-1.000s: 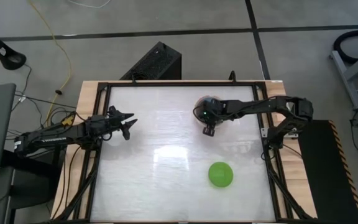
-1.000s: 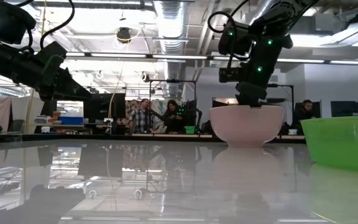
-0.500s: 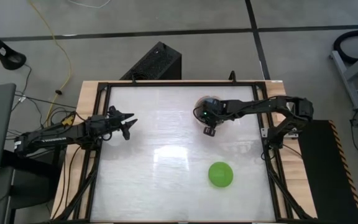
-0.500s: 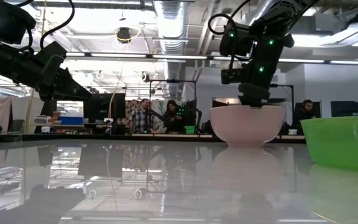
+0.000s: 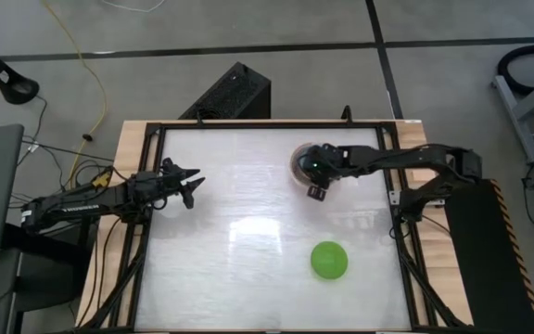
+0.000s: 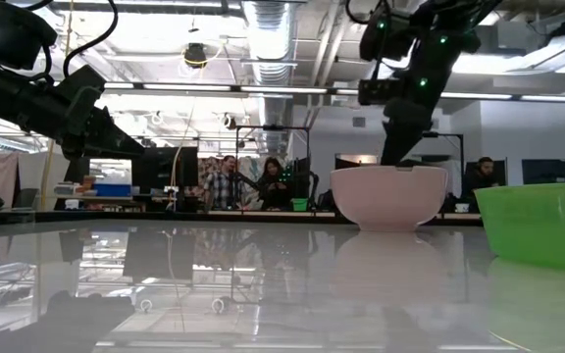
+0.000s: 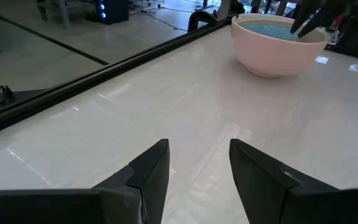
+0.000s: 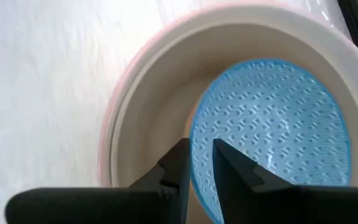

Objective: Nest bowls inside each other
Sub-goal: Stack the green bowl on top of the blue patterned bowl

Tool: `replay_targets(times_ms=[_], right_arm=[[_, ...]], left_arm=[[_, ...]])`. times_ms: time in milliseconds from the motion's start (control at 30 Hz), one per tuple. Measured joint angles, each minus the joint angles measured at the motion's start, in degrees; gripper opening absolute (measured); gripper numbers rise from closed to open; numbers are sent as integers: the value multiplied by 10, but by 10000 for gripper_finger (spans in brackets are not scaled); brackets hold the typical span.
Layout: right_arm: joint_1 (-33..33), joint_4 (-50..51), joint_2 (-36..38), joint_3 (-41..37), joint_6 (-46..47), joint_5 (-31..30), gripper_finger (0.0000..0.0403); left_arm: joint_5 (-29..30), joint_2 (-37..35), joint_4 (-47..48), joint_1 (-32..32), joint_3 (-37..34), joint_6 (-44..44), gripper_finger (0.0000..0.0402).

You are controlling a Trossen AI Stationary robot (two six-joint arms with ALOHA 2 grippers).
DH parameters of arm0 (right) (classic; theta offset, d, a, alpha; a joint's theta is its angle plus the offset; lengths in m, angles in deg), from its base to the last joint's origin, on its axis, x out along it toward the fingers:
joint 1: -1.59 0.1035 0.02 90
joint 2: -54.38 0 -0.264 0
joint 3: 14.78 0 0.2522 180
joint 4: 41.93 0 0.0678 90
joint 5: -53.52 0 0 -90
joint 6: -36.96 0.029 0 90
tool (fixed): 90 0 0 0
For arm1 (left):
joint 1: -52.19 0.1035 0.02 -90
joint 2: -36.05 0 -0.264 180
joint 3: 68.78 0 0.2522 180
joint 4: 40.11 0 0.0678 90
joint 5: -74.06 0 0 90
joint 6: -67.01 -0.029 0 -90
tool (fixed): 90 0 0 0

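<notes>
The pale pink bowl [image 5: 298, 160] stands on its base at the table's far right. Inside it sits the grey-beige bowl [image 8: 143, 118], and in that one the light blue bowl [image 8: 272, 130]. My right gripper [image 8: 197, 155] hangs just above the stack, pointing steeply down. Its fingers are a narrow gap apart over the blue bowl's near rim and hold nothing. The bright green bowl [image 5: 328, 261] stands alone near the front right. My left gripper [image 5: 193, 188] waits open at the table's left side.
A black frame [image 5: 248, 123] borders the glossy white table. Bare tabletop lies between the two arms and around the green bowl [image 6: 542, 226]. People and desks show in the room beyond the far edge.
My right gripper has risen from inside the pink bowl to just above its rim. The stacked bowls have stayed in place.
</notes>
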Motion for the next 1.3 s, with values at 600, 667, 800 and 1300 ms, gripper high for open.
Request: replay_targets(times_ms=[600,667,800,1300], right_arm=[[182,3,108,3,107,35,94],[232,4,104,12,145,34,108],[327,6,88,34,234,30,158],[513,10,-58,41,496,30,232]], left_arm=[[0,0,0,0,0,0,158],[0,0,0,0,0,0,158],[0,0,0,0,0,0,158],[1,0,0,0,0,-8,158]])
